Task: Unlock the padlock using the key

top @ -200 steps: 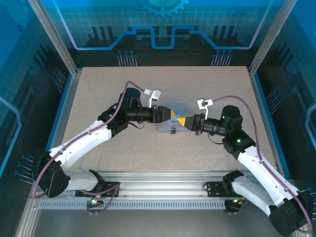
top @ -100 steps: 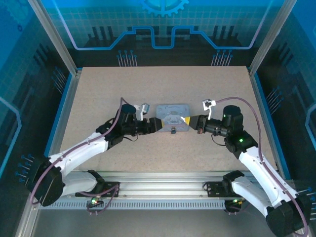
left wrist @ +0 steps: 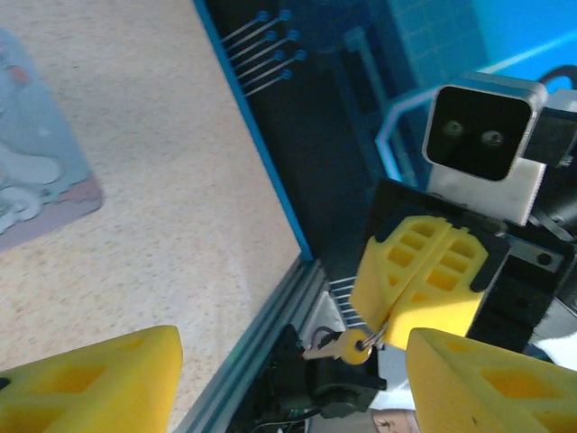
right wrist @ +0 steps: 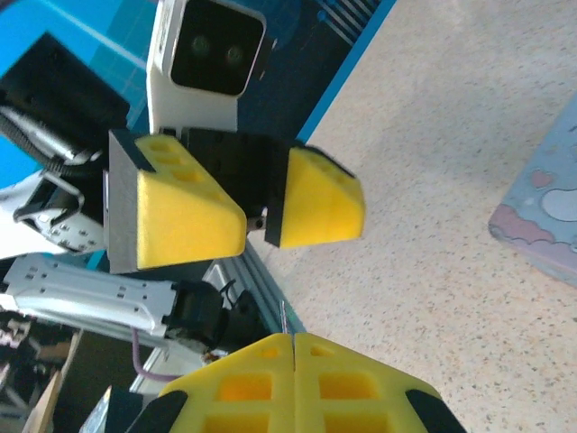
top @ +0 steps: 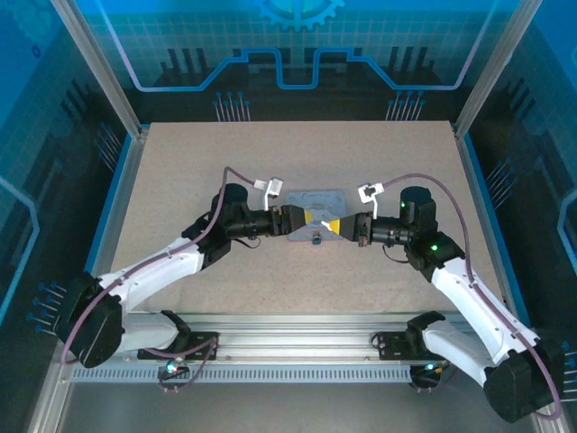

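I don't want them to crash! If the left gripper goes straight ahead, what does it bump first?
Probably the right gripper, shut on the key, facing it; the gap is hard to judge.

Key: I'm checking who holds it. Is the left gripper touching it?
Apart. In the left wrist view the key hangs from the shut right gripper, with clear gaps between it and both jaws of the open left gripper.

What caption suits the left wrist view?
The right end effector holds the key before the open left end effector.
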`<state>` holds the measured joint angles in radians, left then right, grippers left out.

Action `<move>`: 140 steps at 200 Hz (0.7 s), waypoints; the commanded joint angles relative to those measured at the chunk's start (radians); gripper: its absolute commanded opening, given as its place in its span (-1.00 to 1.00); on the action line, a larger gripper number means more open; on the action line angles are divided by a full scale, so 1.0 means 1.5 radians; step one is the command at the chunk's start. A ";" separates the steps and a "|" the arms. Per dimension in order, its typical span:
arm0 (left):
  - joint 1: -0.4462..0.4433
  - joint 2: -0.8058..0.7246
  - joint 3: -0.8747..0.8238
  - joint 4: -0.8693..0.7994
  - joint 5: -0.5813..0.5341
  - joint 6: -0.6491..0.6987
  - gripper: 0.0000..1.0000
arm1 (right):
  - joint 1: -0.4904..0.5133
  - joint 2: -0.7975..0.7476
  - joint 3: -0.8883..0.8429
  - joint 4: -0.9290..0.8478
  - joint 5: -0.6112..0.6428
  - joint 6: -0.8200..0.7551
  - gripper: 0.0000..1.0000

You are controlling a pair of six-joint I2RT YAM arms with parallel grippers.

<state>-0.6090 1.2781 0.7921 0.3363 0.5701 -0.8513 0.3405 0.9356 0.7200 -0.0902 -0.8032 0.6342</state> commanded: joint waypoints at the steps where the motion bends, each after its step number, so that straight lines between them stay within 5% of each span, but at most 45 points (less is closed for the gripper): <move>1: -0.007 0.021 0.031 0.059 0.070 -0.014 0.31 | 0.008 -0.006 0.023 -0.010 -0.047 -0.016 -1.00; 140: -0.033 0.055 0.080 0.031 0.140 0.016 -0.63 | -0.002 0.010 0.034 0.001 -0.064 0.002 -1.00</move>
<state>-0.6529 1.3560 0.8757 0.4240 0.7555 -0.8772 0.3473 0.9539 0.7452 -0.0933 -0.8806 0.6277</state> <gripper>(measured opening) 0.203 0.057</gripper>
